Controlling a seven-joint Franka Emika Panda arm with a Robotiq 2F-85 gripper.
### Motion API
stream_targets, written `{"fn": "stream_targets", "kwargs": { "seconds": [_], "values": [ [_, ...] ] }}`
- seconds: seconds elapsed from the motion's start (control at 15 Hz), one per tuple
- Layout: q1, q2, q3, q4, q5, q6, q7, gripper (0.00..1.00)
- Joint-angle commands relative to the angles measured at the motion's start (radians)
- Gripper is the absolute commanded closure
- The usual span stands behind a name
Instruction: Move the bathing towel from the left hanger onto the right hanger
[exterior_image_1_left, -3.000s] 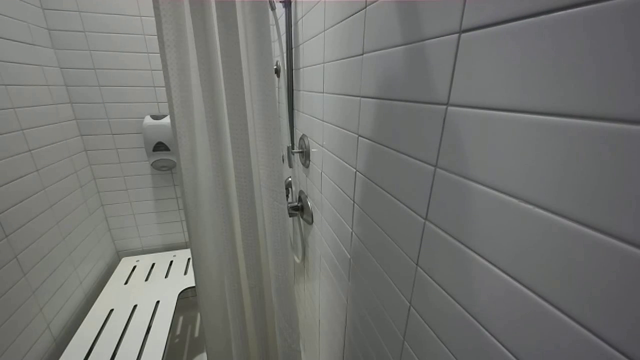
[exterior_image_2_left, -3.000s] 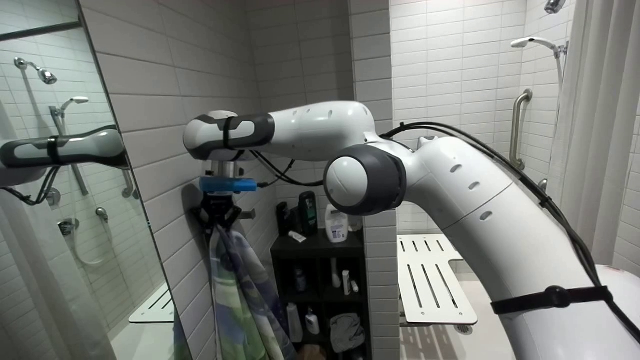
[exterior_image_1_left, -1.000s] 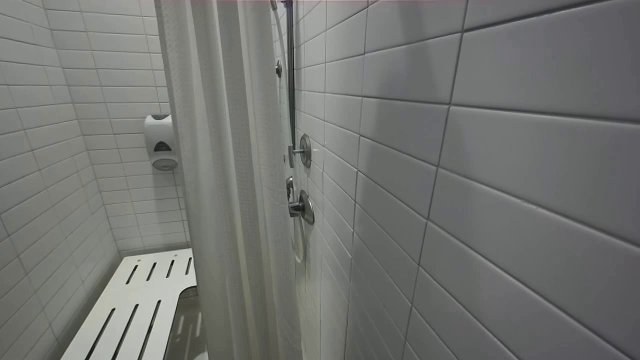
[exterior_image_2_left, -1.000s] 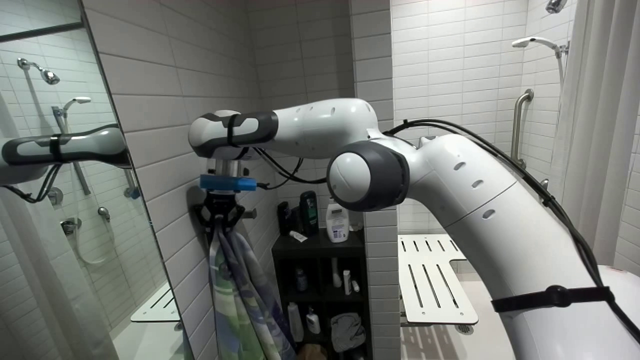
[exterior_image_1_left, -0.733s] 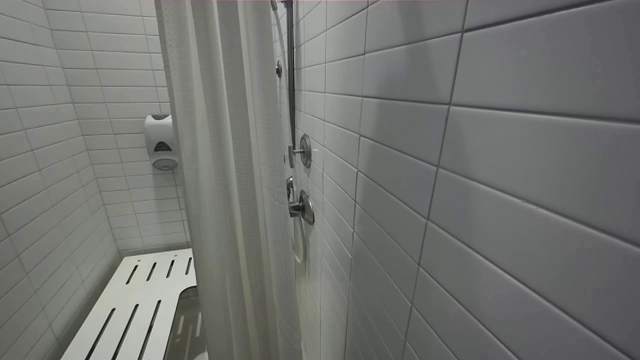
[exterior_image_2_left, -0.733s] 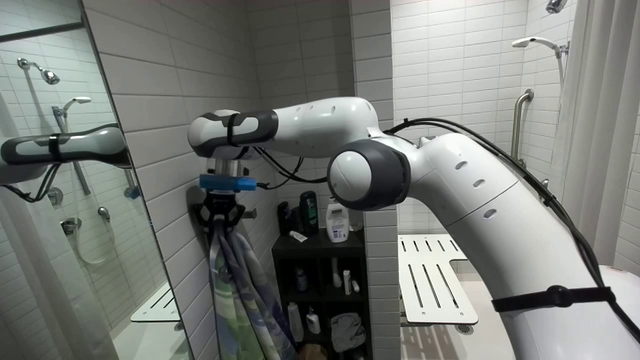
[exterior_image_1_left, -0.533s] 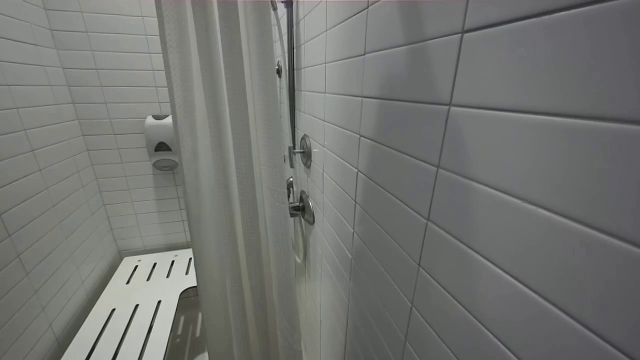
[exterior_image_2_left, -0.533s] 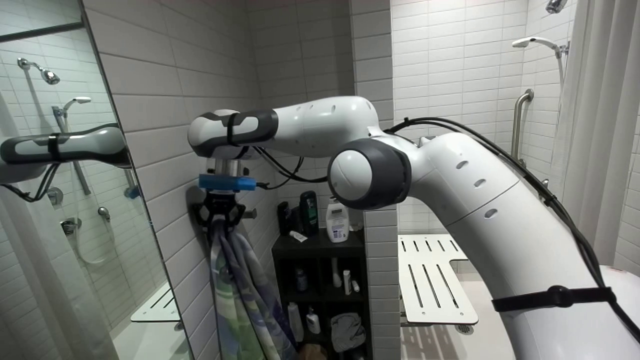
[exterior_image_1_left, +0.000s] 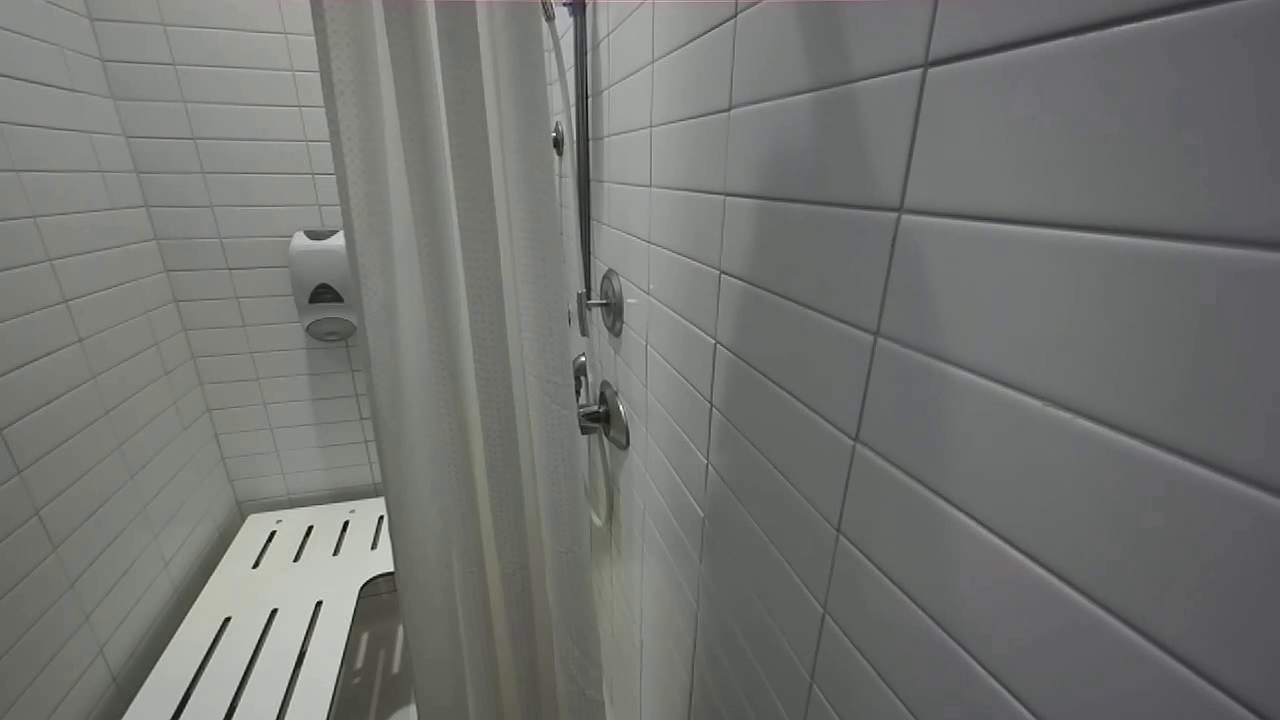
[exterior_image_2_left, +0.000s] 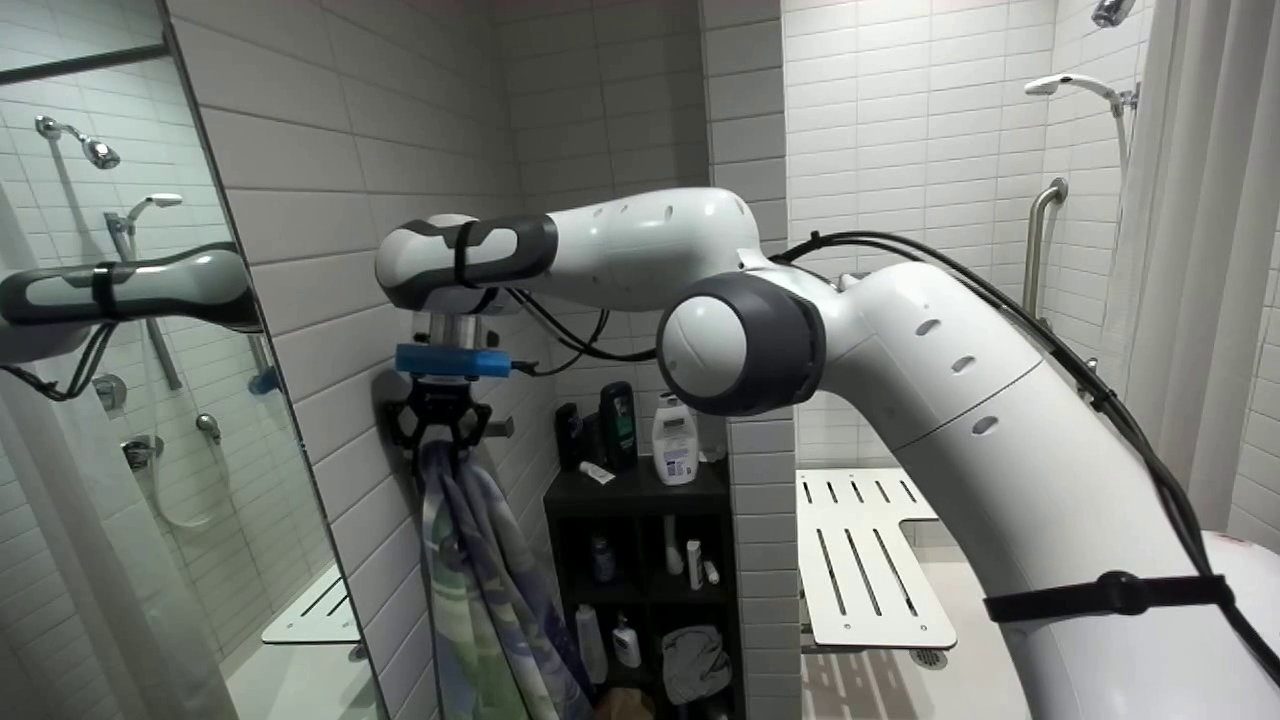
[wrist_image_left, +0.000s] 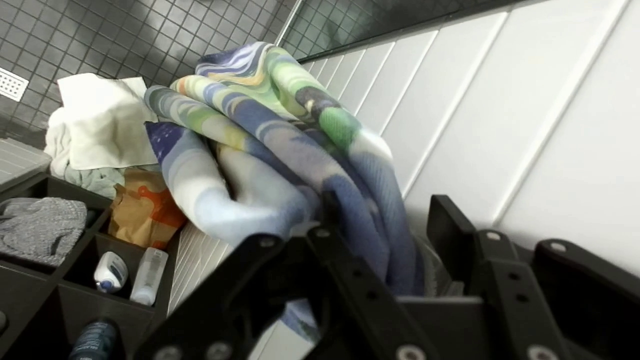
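Observation:
The bathing towel (exterior_image_2_left: 490, 600), patterned in blue, green and white, hangs bunched against the tiled wall in an exterior view. It also fills the middle of the wrist view (wrist_image_left: 300, 145). My gripper (exterior_image_2_left: 438, 453) points down over the towel's top. In the wrist view the fingers of my gripper (wrist_image_left: 387, 215) stand apart, with towel folds between them. The folds lie close to one finger, and a gap shows at the other. A grey hanger (exterior_image_2_left: 498, 428) sticks out of the wall just right of the gripper. The left hanger is hidden behind gripper and towel.
A black shelf (exterior_image_2_left: 640, 495) with several bottles stands right of the towel. A mirror (exterior_image_2_left: 150, 400) is on the wall to the left. A white slatted bench (exterior_image_2_left: 870, 570) is in the shower. A brown paper bag (wrist_image_left: 145, 207) shows below in the wrist view.
My gripper has risen slightly above the towel's top, and the elbow has risen too. The fingers look wider apart than in the oldest frame. The towel hangs in about the same place.

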Motion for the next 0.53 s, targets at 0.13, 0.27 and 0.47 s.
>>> {"fn": "stream_targets", "kwargs": {
  "seconds": [0.13, 0.27, 0.47],
  "values": [
    [-0.022, -0.072, -0.059, -0.003, -0.069, 0.137, 0.014, 0.24],
    [-0.024, -0.089, -0.09, -0.009, -0.114, 0.227, 0.023, 0.24],
    [-0.018, -0.109, -0.143, -0.033, -0.188, 0.374, 0.053, 0.24]
  ]
}}
